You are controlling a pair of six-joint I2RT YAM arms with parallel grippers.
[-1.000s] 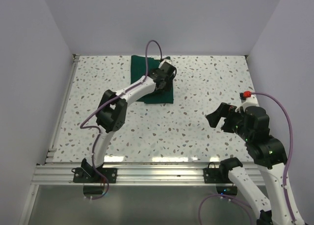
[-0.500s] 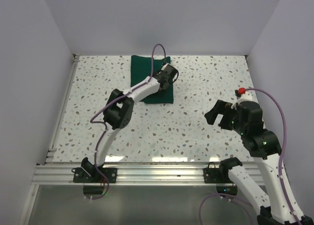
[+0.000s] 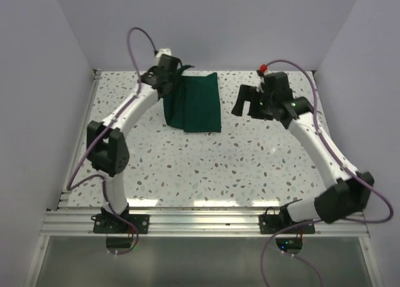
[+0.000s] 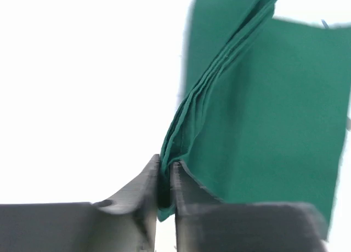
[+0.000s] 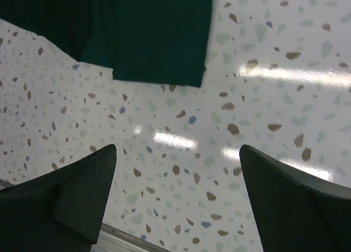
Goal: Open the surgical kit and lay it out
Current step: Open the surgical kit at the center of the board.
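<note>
Both arms have swung to the far tabletop (image 3: 250,156): the left claw (image 4: 165,167), clamped on the green cloth (image 3: 200,105) at its edge, lifts a fold. The right claw (image 5: 176,153), spread wide, hovers just beside the cloth. Unwrapping is under way; next, likely, the right takes the opposite edge.
</note>
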